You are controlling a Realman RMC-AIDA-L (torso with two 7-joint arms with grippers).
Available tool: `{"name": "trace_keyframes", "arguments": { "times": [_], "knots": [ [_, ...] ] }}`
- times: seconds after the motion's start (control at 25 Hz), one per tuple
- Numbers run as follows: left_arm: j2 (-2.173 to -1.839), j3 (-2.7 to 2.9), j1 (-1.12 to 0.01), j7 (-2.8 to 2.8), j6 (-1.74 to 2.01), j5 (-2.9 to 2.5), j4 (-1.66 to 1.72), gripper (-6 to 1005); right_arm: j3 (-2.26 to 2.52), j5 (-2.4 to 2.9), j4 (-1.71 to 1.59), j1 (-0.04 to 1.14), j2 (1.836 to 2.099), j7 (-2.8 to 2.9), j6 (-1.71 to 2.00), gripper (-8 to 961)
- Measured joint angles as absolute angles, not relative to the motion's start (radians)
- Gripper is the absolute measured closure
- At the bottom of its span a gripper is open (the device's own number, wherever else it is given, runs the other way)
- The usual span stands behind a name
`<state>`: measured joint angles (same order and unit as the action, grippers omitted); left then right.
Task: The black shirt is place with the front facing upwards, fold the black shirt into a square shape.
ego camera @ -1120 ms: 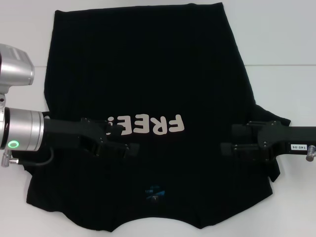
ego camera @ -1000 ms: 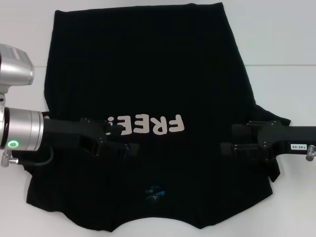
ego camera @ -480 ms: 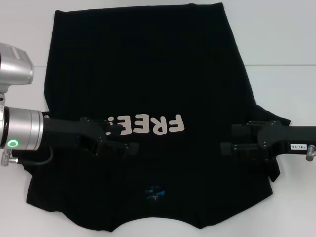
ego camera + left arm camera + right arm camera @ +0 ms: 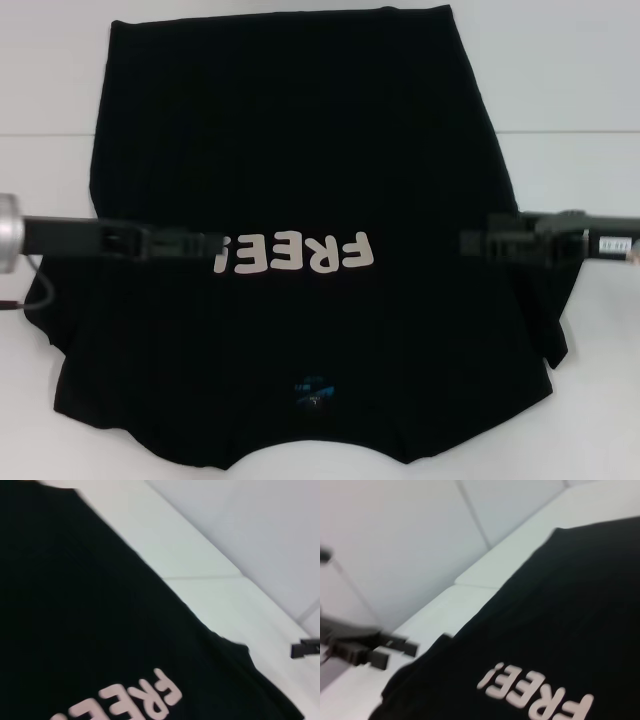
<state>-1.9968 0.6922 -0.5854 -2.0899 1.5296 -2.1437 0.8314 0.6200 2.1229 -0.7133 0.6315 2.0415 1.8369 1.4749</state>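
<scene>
The black shirt point(image 4: 300, 150) lies spread flat on the white table, front up, with its pale "FREE!" lettering point(image 4: 300, 253) across the middle and a small blue neck label point(image 4: 313, 388) near the front edge. My left gripper point(image 4: 218, 244) reaches in from the left and ends over the shirt at the lettering's left end. Over the shirt's right side, level with the lettering, my right gripper point(image 4: 466, 243) reaches in from the right. Both show as thin dark bars. The shirt point(image 4: 75, 605) fills the lower left of the left wrist view, and the shirt point(image 4: 570, 605) also spreads through the right wrist view.
The white table point(image 4: 570, 80) shows on both sides of the shirt, with a seam line running across it. In the right wrist view the left gripper point(image 4: 395, 652) shows far off at the shirt's edge. The right gripper point(image 4: 305, 649) shows at the left wrist view's border.
Both arms have shifted and turned: each now shows as a thin bar farther back on the shirt. The left arm's silver wrist has drawn back to the view's edge. The shirt lies unchanged.
</scene>
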Motion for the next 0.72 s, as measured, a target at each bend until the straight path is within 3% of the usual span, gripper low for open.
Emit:
{"name": "trace_keyframes", "arguments": {
  "times": [0.2, 0.48, 0.72],
  "knots": [
    [-1.965, 0.617, -0.554, -2.259, 1.533, -2.142, 0.826, 128, 0.618, 2.124, -0.712, 0.682, 1.997, 2.08, 1.43, 103],
    [-1.934, 0.516, -0.517, -2.402, 1.522, -2.149, 0.763, 131, 0.623, 2.127, -0.639, 0.753, 1.912, 2.315, 1.337, 103],
    [-1.912, 0.49, -0.462, -2.472, 1.517, -2.15, 0.683, 134, 0.629, 2.128, -0.613, 0.769, 1.896, 2.347, 1.307, 103]
  ]
}}
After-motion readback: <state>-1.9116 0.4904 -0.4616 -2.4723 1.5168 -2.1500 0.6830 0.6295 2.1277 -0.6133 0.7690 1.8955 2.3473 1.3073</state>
